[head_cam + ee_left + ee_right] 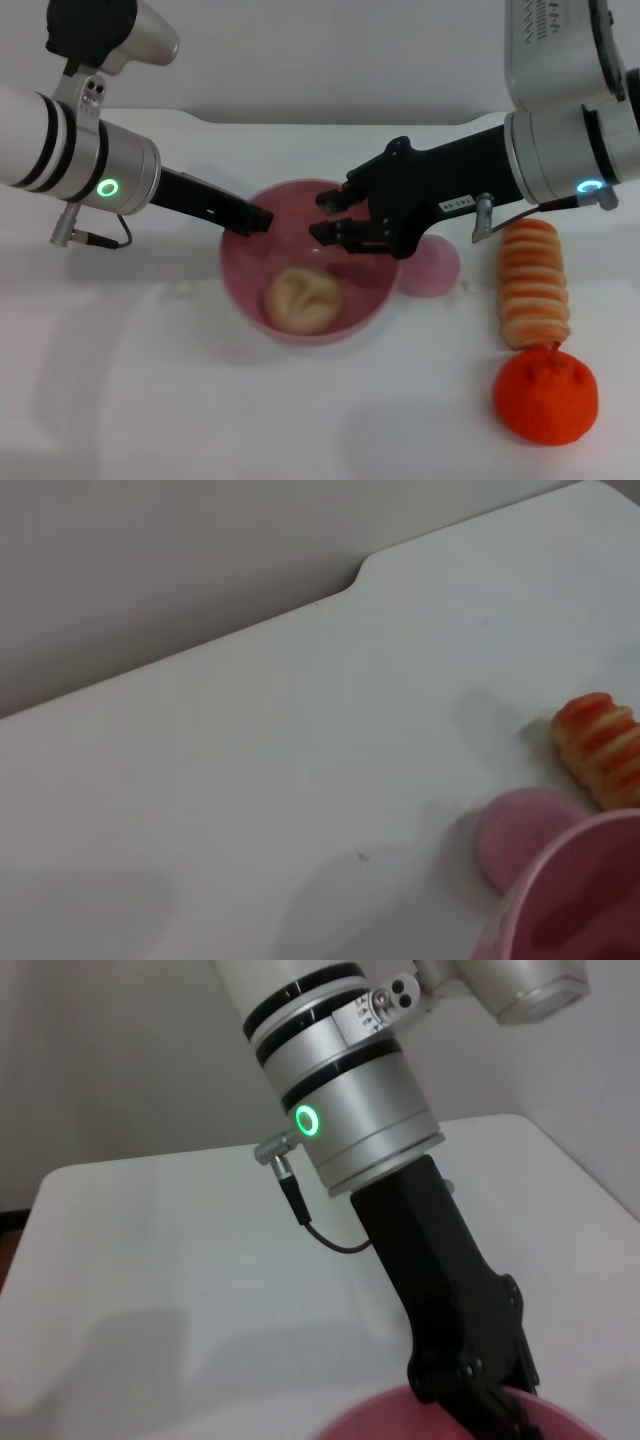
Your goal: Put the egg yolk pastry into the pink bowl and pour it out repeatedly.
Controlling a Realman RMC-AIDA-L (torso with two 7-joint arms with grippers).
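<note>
The pink bowl [368,288] is held up above the table with the pale beige egg yolk pastry [303,298] lying inside it, toward the near side. My left gripper [252,218] is shut on the bowl's far-left rim. In the right wrist view the left gripper [478,1400] meets the bowl's rim [395,1420]. My right gripper [328,216] hovers open over the bowl's far-right side, with nothing between its fingers. The left wrist view shows only part of the bowl [575,900].
A small pink dome [434,268] sits just right of the bowl and shows beside it from the left wrist [520,835]. Farther right lie an orange-and-cream ridged roll [533,283] and an orange fruit [545,396]. The white table [130,380] stretches left and forward.
</note>
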